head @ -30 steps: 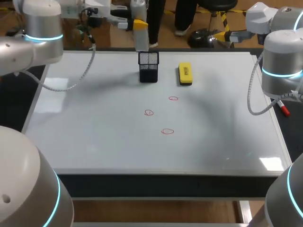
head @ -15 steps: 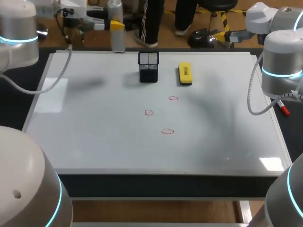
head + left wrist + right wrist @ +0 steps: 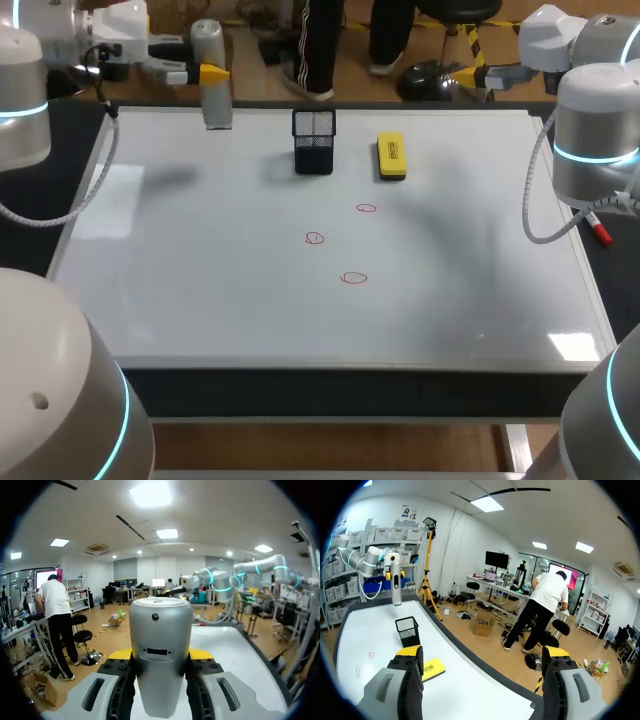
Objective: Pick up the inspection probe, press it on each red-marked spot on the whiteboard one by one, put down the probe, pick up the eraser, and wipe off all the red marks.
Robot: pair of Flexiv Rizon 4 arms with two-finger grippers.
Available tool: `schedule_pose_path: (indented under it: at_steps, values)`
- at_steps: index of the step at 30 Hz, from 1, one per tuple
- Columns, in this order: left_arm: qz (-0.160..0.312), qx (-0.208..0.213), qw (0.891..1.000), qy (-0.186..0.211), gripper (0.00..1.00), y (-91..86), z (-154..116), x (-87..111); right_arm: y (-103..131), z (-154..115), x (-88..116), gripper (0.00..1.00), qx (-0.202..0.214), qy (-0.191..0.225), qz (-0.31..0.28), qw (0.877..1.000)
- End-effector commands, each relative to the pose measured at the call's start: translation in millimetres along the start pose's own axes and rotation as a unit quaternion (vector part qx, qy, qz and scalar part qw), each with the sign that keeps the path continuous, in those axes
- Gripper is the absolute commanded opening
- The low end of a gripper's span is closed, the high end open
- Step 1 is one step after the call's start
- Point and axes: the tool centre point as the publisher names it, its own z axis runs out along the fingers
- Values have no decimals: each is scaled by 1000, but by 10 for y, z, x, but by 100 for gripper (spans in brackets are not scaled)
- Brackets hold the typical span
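The inspection probe (image 3: 212,78), a grey cylinder, hangs upright over the whiteboard's (image 3: 200,290) far left edge, with my left gripper (image 3: 208,73) shut on it. In the left wrist view the probe (image 3: 160,640) fills the space between the yellow tips of the left gripper (image 3: 160,655). Three red marks (image 3: 366,208) (image 3: 315,238) (image 3: 354,278) sit mid-board. The yellow eraser (image 3: 391,156) lies at the far middle. My right gripper (image 3: 497,74) stays beyond the far right corner; in its own view the right gripper (image 3: 482,662) is open and holds nothing.
A black mesh cup (image 3: 314,140) stands just left of the eraser, also seen as the cup (image 3: 407,631) in the right wrist view. A red marker pen (image 3: 598,230) lies off the board's right edge.
My left arm has carried the probe leftward along the far edge, from above the mesh cup to the far left corner. The right arm has stayed still.
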Motion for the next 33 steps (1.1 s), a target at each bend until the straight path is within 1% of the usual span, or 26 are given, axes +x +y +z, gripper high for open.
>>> schedule_pose_path:
  at_steps: [1,8,10,15,32,33]
  values:
    - [-2,1,1000,-2,0,83,-94,17,1,2,-5,100,1,1,0,1000]
    - [-17,-13,1000,-16,0,271,-192,12,1,2,-5,100,1,1,0,1000]
    - [-19,-16,1000,-19,0,302,-224,9,1,2,-5,100,1,1,0,1000]
    - [-22,-18,999,-28,0,310,-301,-13,1,2,-5,100,1,1,0,1000]
    - [-22,-18,999,-28,0,310,-301,-13,1,2,-5,100,1,1,0,1000]
    - [-22,-18,999,-28,0,310,-301,-13,6,35,5,100,8,17,-9,1000]
